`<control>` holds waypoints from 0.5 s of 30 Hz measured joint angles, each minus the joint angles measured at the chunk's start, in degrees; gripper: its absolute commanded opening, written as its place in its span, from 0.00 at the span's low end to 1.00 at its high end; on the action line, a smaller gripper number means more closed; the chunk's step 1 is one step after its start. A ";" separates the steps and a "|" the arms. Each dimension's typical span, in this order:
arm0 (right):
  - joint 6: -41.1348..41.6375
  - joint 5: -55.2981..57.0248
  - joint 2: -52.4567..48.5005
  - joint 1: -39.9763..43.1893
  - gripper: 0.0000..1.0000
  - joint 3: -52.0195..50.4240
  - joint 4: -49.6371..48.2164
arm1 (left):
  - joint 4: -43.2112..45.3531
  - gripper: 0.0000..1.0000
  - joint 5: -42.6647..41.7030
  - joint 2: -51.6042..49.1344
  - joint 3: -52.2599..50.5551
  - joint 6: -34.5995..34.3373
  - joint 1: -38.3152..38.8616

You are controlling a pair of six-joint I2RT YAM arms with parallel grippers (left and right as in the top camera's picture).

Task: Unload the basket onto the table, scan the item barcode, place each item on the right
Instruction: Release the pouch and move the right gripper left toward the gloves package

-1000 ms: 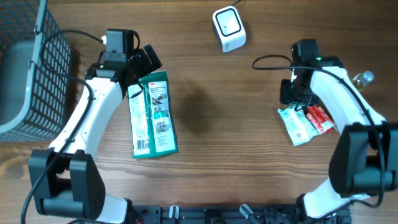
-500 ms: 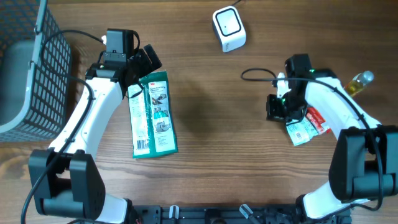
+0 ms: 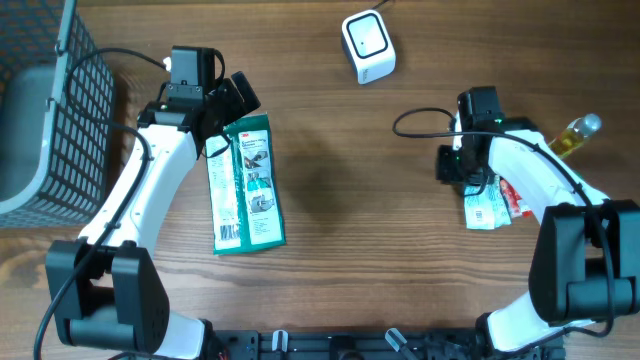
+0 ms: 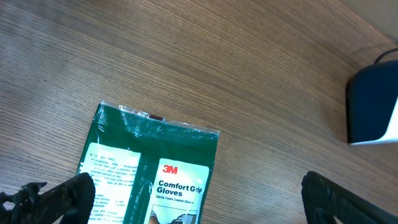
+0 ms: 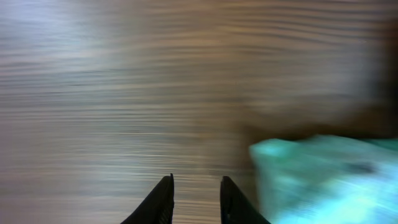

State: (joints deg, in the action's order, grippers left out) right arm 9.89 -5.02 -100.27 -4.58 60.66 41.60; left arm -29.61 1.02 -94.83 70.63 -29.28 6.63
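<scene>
the green glove pack (image 3: 247,185) lay flat left of centre, and the left end effector (image 4: 196,183) hung over its far end, spread wide and empty. over on the right, the right end effector (image 5: 196,180) hovered at the far edge of a small teal-and-white packet (image 3: 485,212). its fingers were only a narrow gap apart with nothing between them, just bare wood. the wrist view was blurred, with the packet off to one side of the fingers rather than under them.

the step looked like a pick of that packet. doing it well meant widening the fingers, centring over one edge and pinching there, so the barcode stayed uncovered. the barcode sat at the packet's near end. the white scanner (image 3: 367,45) waited at the far centre, well apart, so the carry wanted the printed face turned toward it.

the desk (image 3: 350,230) was brown wood grain, bare through the middle. a dark wire basket (image 3: 50,120) stood at the far left. a red packet (image 3: 515,195) touched the teal one, and a small bottle (image 3: 572,132) lay near the right edge.
</scene>
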 measured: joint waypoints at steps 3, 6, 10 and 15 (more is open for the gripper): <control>0.48 -13.22 0.00 -0.31 0.31 -0.13 -3.50 | 0.00 1.00 0.02 0.00 0.00 0.00 0.00; 0.81 -23.80 0.00 -1.68 0.31 -0.22 -7.32 | 0.00 1.00 0.00 0.00 0.00 0.00 0.00; 2.67 -31.61 0.00 -6.12 0.31 -0.22 -12.44 | 0.00 1.00 0.02 0.00 0.00 0.00 0.00; 6.69 -35.06 0.00 -14.60 0.31 -0.28 -20.39 | 0.00 1.00 0.00 0.00 0.00 0.00 0.00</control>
State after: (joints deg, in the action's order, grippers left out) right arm 16.58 -40.07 -100.27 -19.18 60.38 21.21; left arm -29.61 1.02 -94.83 70.63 -29.28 6.63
